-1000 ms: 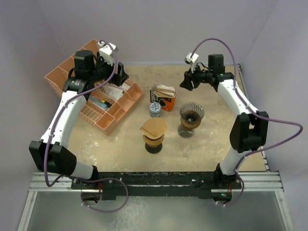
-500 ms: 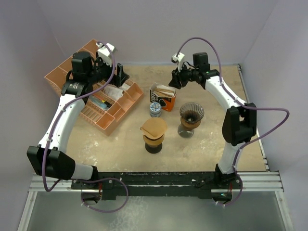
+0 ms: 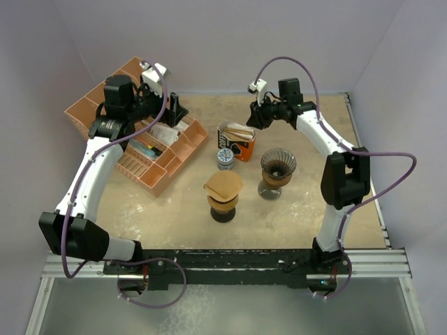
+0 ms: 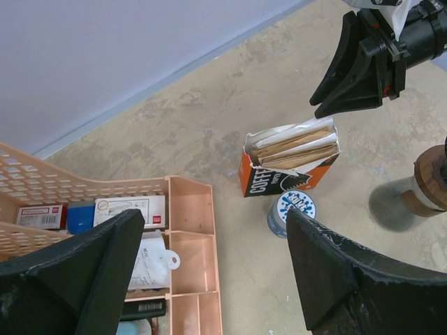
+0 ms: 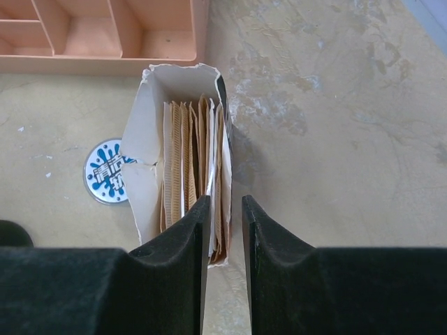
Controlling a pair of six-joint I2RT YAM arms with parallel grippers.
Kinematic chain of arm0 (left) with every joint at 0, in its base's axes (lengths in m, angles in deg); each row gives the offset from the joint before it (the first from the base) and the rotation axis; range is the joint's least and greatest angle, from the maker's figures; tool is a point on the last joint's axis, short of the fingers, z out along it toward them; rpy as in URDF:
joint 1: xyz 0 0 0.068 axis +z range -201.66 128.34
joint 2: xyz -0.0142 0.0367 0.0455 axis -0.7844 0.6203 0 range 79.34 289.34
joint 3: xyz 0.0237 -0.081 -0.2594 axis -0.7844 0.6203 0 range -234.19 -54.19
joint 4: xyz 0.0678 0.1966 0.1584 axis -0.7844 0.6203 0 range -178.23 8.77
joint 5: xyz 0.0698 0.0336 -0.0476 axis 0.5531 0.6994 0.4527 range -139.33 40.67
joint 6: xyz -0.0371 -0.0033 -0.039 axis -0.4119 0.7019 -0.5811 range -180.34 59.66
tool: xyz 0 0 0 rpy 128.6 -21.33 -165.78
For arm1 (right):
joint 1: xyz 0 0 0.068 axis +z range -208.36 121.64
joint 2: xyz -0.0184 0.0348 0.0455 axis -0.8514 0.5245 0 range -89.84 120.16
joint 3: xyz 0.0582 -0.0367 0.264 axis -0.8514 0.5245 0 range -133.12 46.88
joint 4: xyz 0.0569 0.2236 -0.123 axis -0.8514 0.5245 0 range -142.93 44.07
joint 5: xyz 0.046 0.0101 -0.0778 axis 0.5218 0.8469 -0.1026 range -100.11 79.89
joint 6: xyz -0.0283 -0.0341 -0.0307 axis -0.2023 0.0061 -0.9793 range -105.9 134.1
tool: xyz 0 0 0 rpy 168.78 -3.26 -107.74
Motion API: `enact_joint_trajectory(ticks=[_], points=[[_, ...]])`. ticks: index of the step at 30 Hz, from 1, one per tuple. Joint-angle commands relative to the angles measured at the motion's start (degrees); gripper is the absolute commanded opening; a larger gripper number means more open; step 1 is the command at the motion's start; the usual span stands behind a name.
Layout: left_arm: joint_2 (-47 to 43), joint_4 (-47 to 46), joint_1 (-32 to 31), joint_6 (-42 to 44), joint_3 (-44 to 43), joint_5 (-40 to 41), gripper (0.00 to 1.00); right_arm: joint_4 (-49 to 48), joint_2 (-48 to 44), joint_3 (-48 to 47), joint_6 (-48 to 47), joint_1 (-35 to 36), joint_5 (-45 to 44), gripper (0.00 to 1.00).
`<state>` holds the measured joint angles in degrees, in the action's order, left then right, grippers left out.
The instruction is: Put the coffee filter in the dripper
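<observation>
Above and just behind the filter box (image 3: 236, 141), the right gripper (image 3: 257, 117) hangs at the end of an arm that reaches far out over the worktop (image 3: 174, 209) and bends back toward the middle. Its fingers (image 5: 167, 279) point down at the box's open top. They stand close, with only a thin slit between them, and clasp nothing; the left wrist view shows them apart from the box. Left of the box, the left gripper (image 3: 174, 110) is held over the far corner of an orange tray (image 3: 167, 171), its fingers spread wide and empty.

White capitals on the box's black panel begin "COFFE"; the rest is lost to the angle. A small tin (image 4: 292, 208) just beside the box's near side has a white lid with a blue splash and lettering too small to read. Packets in the tray carry labels that cannot be read.

Coffee filters (image 5: 190, 167) stand on edge inside the box, tan and ribbed, their lower parts hidden by its torn walls and, in the right wrist view, by the fingers. The dripper (image 3: 278, 166), dark glass on a stand, is to the near right of the box, apart from it; what lies inside cannot be made out. In front of the box, a brown cup (image 3: 223, 202) on a dark base is topped with tan paper (image 3: 223, 184); whether that is a seated filter is hard to tell.
</observation>
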<state>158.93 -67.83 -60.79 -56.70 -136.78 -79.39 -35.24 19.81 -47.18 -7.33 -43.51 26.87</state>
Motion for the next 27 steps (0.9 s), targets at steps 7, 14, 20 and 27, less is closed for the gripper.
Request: enact_joint_trajectory(ticks=[7, 14, 20, 27], points=[[-2.55, -2.19, 0.07, 0.52, -0.08, -1.22, 0.83, 1.71, -0.82, -1.83, -1.34, 0.84, 0.72, 0.27], [-2.84, -1.96, 0.07, 0.64, 0.22, -1.31, 0.83, 2.06, -0.78, -1.87, -1.73, 0.88, 0.17, 0.22], [-3.13, -1.78, 0.07, 0.93, 0.14, -1.21, 0.83, 2.28, -0.89, -2.01, -2.02, 0.94, -0.03, 0.11], [-3.04, -1.73, 0.03, 0.98, 0.06, -1.38, 0.84, 2.69, -1.39, -2.97, -2.04, 0.97, 0.14, 0.0]])
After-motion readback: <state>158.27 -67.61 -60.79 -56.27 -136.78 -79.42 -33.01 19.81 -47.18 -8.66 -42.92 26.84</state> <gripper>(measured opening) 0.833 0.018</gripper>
